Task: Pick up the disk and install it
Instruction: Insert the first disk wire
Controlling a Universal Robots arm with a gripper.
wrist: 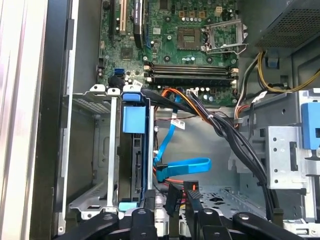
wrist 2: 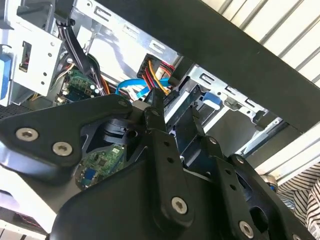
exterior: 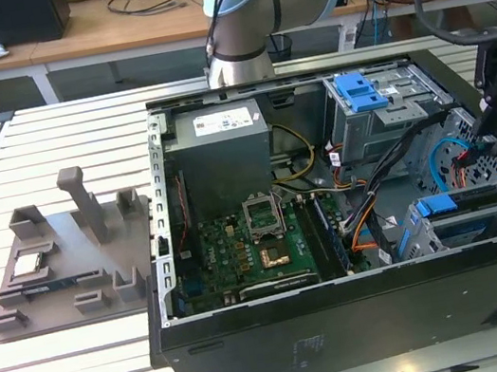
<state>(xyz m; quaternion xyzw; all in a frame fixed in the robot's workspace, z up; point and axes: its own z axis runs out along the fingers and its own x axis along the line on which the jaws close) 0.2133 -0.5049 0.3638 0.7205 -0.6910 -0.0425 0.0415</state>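
Observation:
The disk [exterior: 468,201] sits on edge in the lower drive cage of the open computer case [exterior: 350,322], at the exterior view's right. Its blue bracket runs along the top. In the first wrist view the disk [wrist: 136,167] shows as a dark slab between the cage rails, capped by a blue tab. That tab [wrist 2: 212,98] peeks out beyond the fingers in the second wrist view. My gripper [exterior: 493,139] hangs just above the back end of that cage. Its jaws [wrist: 182,197] [wrist 2: 175,114] stand slightly apart with nothing between them.
Black, orange and blue cables [wrist: 187,165] cross the case floor beside the cage. A second drive cage with a blue latch [exterior: 361,89], the power supply [exterior: 221,138] and the motherboard [exterior: 259,247] occupy the case. A grey fixture plate [exterior: 61,267] holding a small square chip lies on the slatted table.

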